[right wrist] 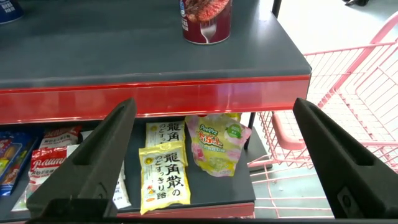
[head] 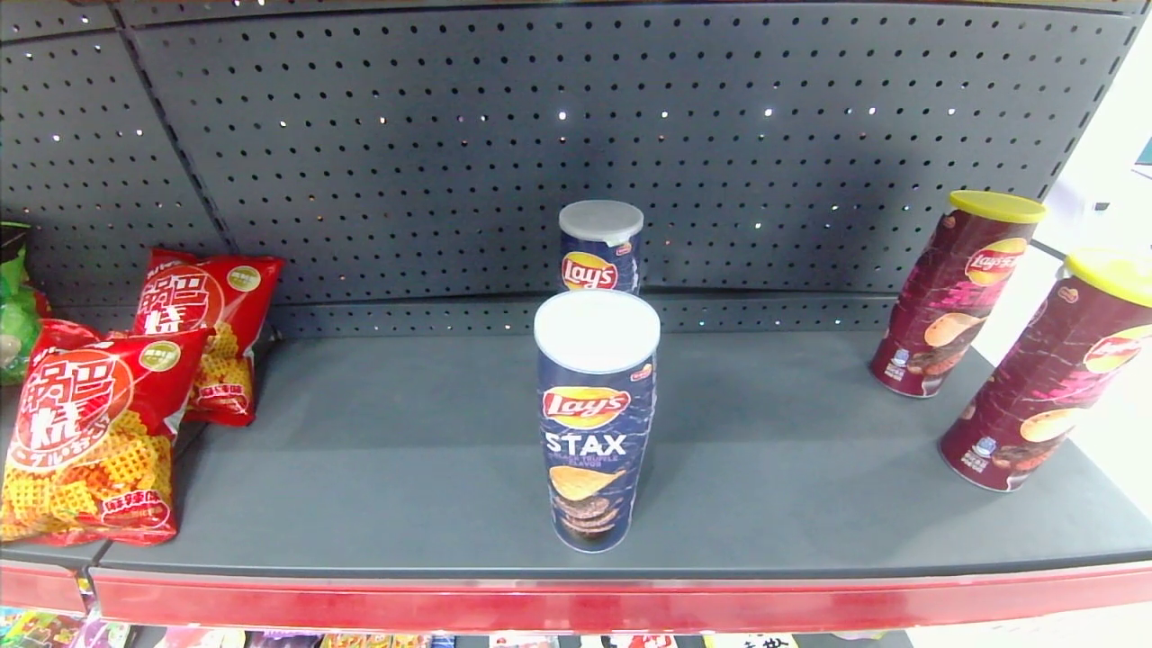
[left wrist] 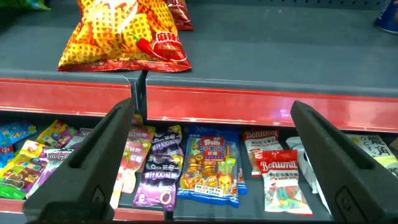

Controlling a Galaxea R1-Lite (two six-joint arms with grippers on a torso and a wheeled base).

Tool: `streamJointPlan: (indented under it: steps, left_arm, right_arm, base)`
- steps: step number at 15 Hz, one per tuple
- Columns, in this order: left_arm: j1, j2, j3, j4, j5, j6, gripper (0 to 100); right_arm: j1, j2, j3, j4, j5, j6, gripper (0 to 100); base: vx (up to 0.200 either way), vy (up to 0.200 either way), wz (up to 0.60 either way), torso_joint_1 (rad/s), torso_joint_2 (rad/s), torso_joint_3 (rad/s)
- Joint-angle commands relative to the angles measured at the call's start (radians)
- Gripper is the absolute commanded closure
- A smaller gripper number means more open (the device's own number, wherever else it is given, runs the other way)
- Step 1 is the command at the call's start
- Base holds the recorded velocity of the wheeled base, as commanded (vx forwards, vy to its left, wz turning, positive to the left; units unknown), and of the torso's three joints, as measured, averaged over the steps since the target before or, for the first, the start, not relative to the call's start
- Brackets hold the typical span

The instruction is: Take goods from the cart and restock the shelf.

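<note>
Two blue chip cans stand upright mid-shelf, one at the front (head: 594, 432) and one behind it (head: 600, 252) by the pegboard. Two maroon cans (head: 954, 297) (head: 1053, 387) with yellow lids stand at the right end. The grey shelf (head: 405, 450) has a red front lip. My left gripper (left wrist: 211, 109) is open with nothing in it, held in front of that lip, below a red snack bag (left wrist: 124, 34). My right gripper (right wrist: 214, 106) is also open with nothing in it, facing the lip under a maroon can's base (right wrist: 206, 18). A pink wire cart (right wrist: 348, 87) stands past the shelf's right end.
Red snack bags (head: 90, 432) (head: 211, 324) and a green bag (head: 13, 297) fill the shelf's left end. The lower shelf holds candy packets (left wrist: 208, 168), yellow packets (right wrist: 165, 168) and a green pouch (right wrist: 217, 143). Bare shelf lies on either side of the blue cans.
</note>
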Motion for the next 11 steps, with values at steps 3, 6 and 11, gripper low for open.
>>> streamJointPlan:
  steps: [3, 6, 11]
  left_arm:
    - [0.0, 0.001, 0.0, 0.0, 0.0, 0.0, 0]
    - [0.0, 0.001, 0.0, 0.0, 0.0, 0.0, 0]
    - [0.0, 0.001, 0.0, 0.0, 0.0, -0.002, 0]
  right_arm:
    - [0.0, 0.0, 0.0, -0.002, -0.002, 0.005, 0]
    - [0.0, 0.0, 0.0, -0.002, 0.0, 0.003, 0]
    - [0.0, 0.0, 0.0, -0.002, 0.0, 0.002, 0]
  base:
    - [0.0, 0.0, 0.0, 0.0, 0.0, 0.0]
    - [0.0, 0.0, 0.0, 0.0, 0.0, 0.0]
    - [0.0, 0.0, 0.0, 0.0, 0.0, 0.0]
